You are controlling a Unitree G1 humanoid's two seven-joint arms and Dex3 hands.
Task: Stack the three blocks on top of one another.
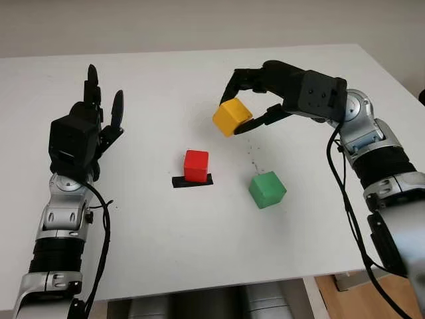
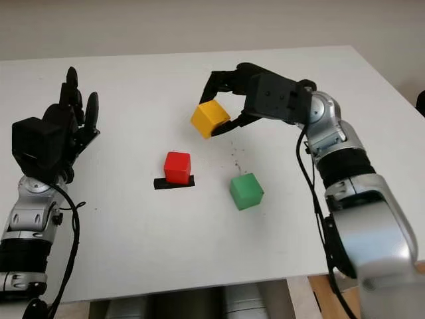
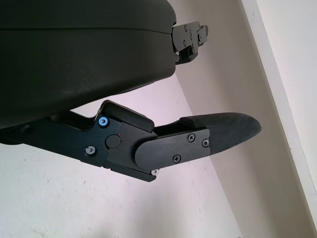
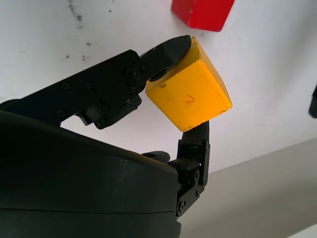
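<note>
Landmark: red block (image 1: pixel 196 165), upright near the middle of the white worktop (image 1: pixel 159 226).
Black strip (image 1: pixel 192 181): a flat dark piece lying on the worktop under the red block, its ends sticking out on either side and along the near edge.
Green block (image 1: pixel 267 189): on the worktop to the right of the red block and slightly nearer the robot, turned a little so a corner faces forward; clearly apart from the red block, nothing touching it.
Left hand (image 1: pixel 96 123): well to the left of the red block, raised above the worktop with its black fingers pointing up and away; it is open and carries nothing. The left wrist view shows one padded finger (image 3: pixel 218 133) stretched out straight with its tip showing past the worktop's edge.
Yellow block (image 1: pixel 232 116): off the worktop, in the air beyond the red block and a little to its right, tilted so one corner points down.
Right hand (image 1: pixel 255 100): beyond and to the right of the red block, reaching in from the right side; it pinches the yellow block between fingertips on opposite faces. In the right wrist view one finger (image 4: pixel 171 49) presses the block's upper edge and another (image 4: pixel 195 144) props it from below; a third contact may exist but is hidden behind the block. The red block's corner appears just past the yellow one there.
</note>
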